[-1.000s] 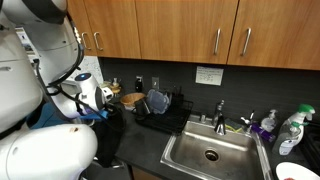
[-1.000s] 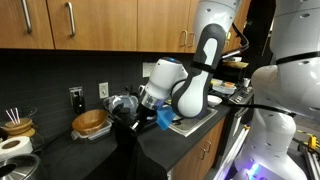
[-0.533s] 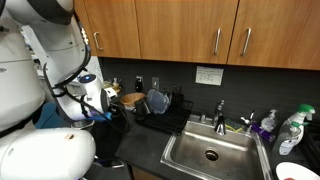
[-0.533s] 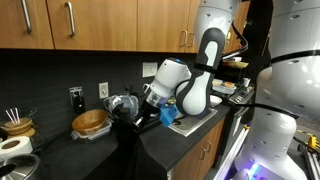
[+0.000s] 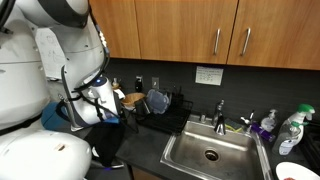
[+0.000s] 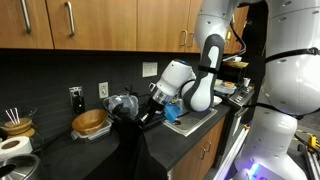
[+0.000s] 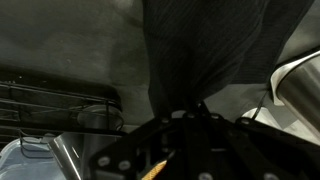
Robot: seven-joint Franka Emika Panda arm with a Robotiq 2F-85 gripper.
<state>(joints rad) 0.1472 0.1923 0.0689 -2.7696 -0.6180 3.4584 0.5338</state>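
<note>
I've got the dark cloth clenched tight in the gripper. It hangs down by the counter's front edge, near the wooden bowl, with the dish rack farther along.

One cloth, one wooden bowl — one sink

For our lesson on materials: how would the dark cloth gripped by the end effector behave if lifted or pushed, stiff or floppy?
Probably floppy: the dark cloth hangs in long folds from the shut end effector. Likely light for its size, since one pinch carries it. Pushed, it would probably bunch up rather than slide.
</note>
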